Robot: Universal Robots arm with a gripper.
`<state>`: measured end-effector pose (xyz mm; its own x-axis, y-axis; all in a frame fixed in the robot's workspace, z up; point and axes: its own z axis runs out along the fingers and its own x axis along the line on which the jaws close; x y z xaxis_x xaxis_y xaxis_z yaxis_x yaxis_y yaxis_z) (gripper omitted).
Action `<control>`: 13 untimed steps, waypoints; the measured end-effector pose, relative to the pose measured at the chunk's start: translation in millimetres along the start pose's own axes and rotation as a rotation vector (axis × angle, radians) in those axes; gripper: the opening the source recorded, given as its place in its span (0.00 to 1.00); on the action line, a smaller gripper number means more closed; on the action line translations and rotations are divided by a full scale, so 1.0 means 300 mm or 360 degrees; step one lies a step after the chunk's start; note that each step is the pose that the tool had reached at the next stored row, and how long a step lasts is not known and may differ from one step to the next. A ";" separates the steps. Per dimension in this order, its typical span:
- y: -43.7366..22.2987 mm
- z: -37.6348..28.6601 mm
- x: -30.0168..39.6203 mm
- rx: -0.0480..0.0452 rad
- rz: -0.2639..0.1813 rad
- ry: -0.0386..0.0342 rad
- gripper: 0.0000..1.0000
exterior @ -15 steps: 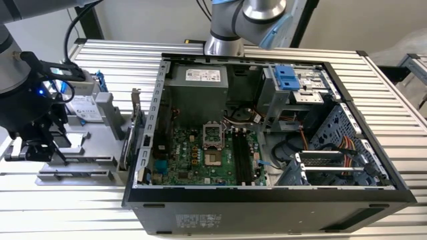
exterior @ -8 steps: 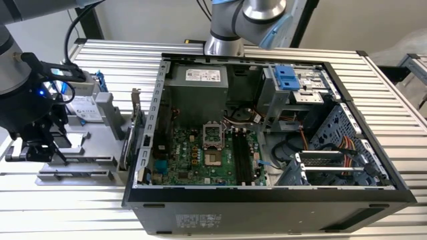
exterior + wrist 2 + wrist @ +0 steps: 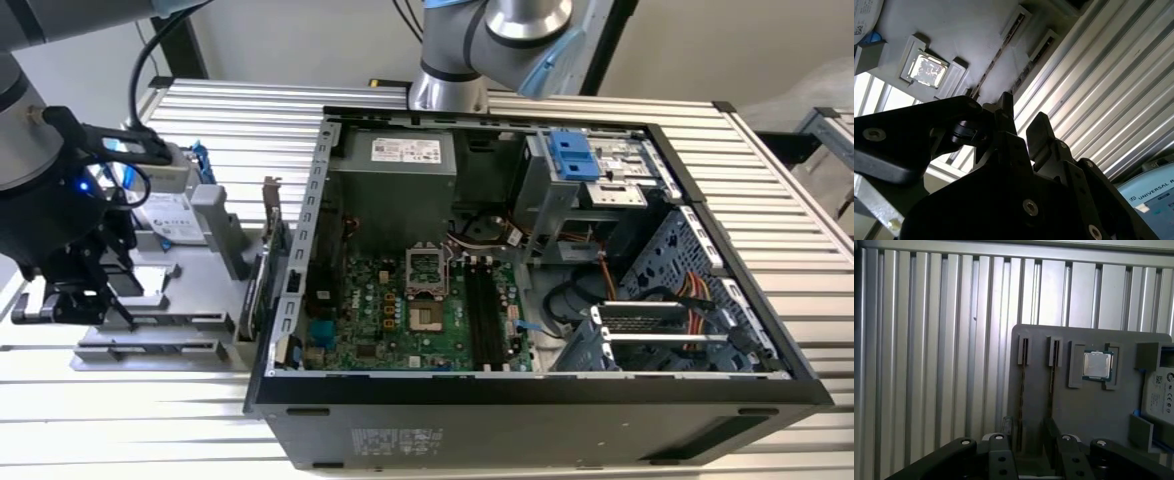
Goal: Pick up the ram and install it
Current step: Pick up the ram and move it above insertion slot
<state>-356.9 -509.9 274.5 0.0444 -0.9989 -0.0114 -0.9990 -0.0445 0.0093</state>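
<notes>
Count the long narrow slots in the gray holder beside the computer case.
2. Both run side by side in the gray holder, beside the square chip: one slot farther from it, one nearer. The gripper may hide others.

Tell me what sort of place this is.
Probably a robot work cell for computer assembly: an open desktop computer case lies on a ribbed aluminium table, a grey parts fixture beside it holds a processor chip, and a robot arm stands beyond the case.

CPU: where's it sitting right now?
The CPU lies in a pocket of the grey parts tray, between its narrow slots and the hard drive, at the exterior view's left of the PC case.
</notes>
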 end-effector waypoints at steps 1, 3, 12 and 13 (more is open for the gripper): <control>0.000 0.001 0.000 0.0000 0.0000 0.0000 1.00; 0.000 0.003 0.000 0.0000 0.0000 0.0000 1.00; 0.000 0.013 0.000 0.0000 0.0000 0.0000 1.00; 0.000 0.014 0.000 0.0000 0.0000 0.0000 1.00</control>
<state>-356.8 -509.9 270.1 0.0444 -0.9989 -0.0115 -0.9990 -0.0445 0.0092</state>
